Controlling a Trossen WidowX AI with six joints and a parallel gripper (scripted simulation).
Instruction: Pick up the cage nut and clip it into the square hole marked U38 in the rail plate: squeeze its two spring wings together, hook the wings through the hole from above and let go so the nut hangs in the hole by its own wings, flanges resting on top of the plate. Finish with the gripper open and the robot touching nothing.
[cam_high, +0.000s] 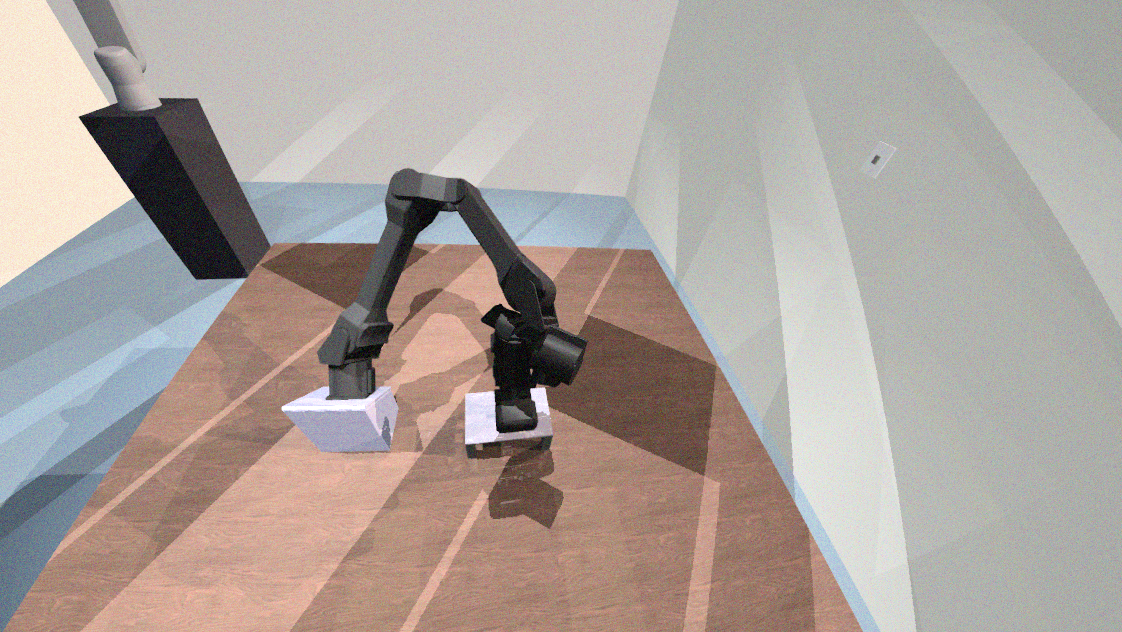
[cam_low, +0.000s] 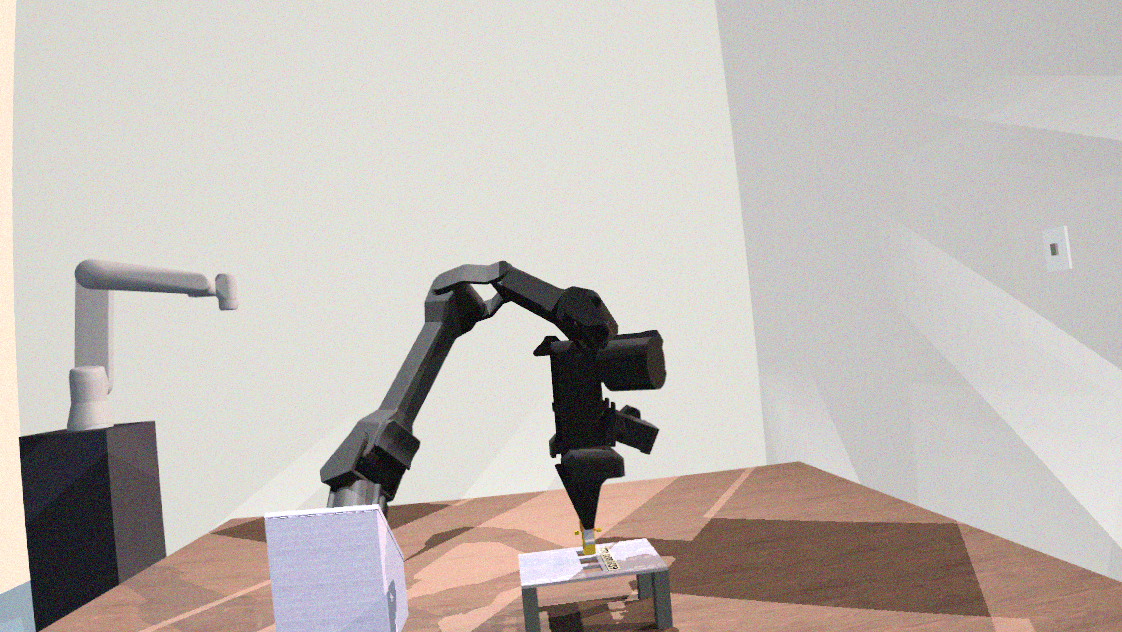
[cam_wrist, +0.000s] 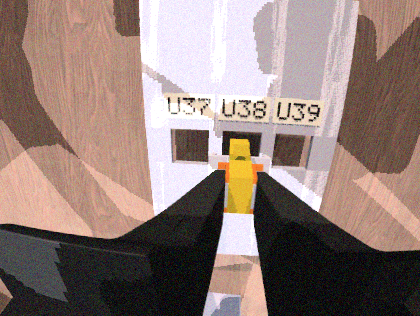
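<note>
My gripper (cam_low: 588, 529) (cam_wrist: 239, 181) points down over the rail plate and is shut on the yellow cage nut (cam_low: 588, 547) (cam_wrist: 240, 187). Orange and pale parts of the nut stick out at both sides by the fingertips. In the wrist view the nut's far end overlaps the near part of the dark square hole U38 (cam_wrist: 227, 137). In the exterior view the nut's lower end is at or just above the top of the white rail plate (cam_high: 480, 414) (cam_low: 545, 566) (cam_wrist: 185, 197); contact cannot be told. In the top view the gripper hides the nut.
Holes U37 (cam_wrist: 190, 145) and U39 (cam_wrist: 290, 150) lie on either side of U38. The plate stands on grey legs (cam_low: 661, 598) on the wooden table (cam_high: 314, 533). A white block (cam_high: 345, 427) (cam_low: 325, 569) is at the arm's base. A pale arm on a dark pedestal (cam_high: 168, 188) (cam_low: 90, 486) stands behind.
</note>
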